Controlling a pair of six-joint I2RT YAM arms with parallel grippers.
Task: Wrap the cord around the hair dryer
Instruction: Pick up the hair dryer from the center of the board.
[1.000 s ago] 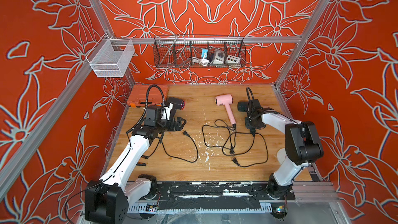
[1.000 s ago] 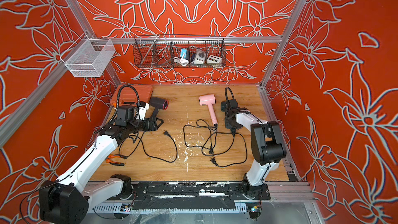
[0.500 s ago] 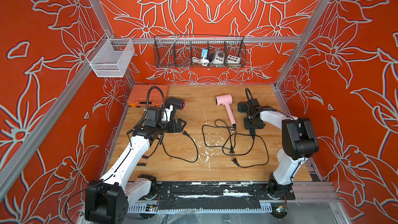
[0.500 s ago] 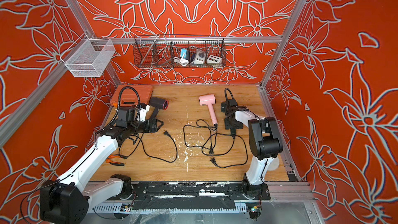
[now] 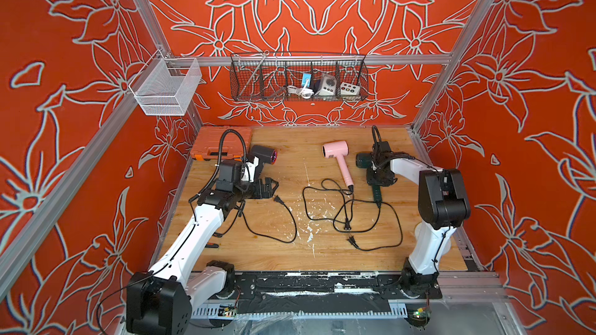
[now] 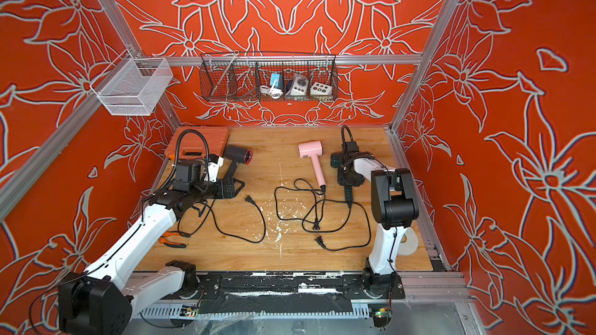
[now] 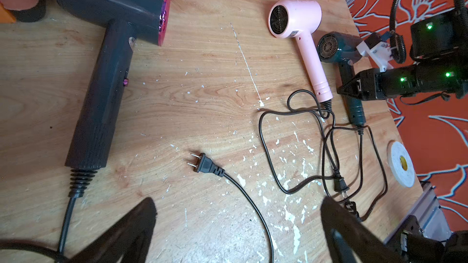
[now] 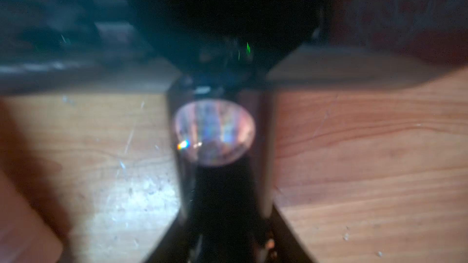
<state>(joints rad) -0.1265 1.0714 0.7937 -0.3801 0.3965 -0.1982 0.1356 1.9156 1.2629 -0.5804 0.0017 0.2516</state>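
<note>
Three hair dryers lie on the wooden table. A dark teal hair dryer [image 5: 362, 160] lies at the right, and my right gripper [image 5: 375, 178] is shut on its handle [image 8: 220, 198], which fills the gap between the fingers. Its black cord [image 5: 401, 223] loops loose over the table to a plug [image 5: 352, 240]. A pink hair dryer [image 5: 335, 149] lies beside it with a tangled cord [image 5: 304, 201]. A dark grey hair dryer [image 7: 109, 3] lies at the left, its plug [image 7: 205, 166] loose. My left gripper [image 7: 238, 203] hangs open above that cord, holding nothing.
An orange tool case [image 5: 219, 143] sits at the back left corner. A black wire basket [image 5: 298, 78] and a white mesh basket [image 5: 164, 88] hang on the walls. A tape roll [image 6: 408, 243] lies at the right edge, and orange pliers [image 6: 172, 240] lie under the left arm.
The right arm's elbow has swung back and inward while its gripper stays at the teal dryer's handle. The left arm has hardly moved.
</note>
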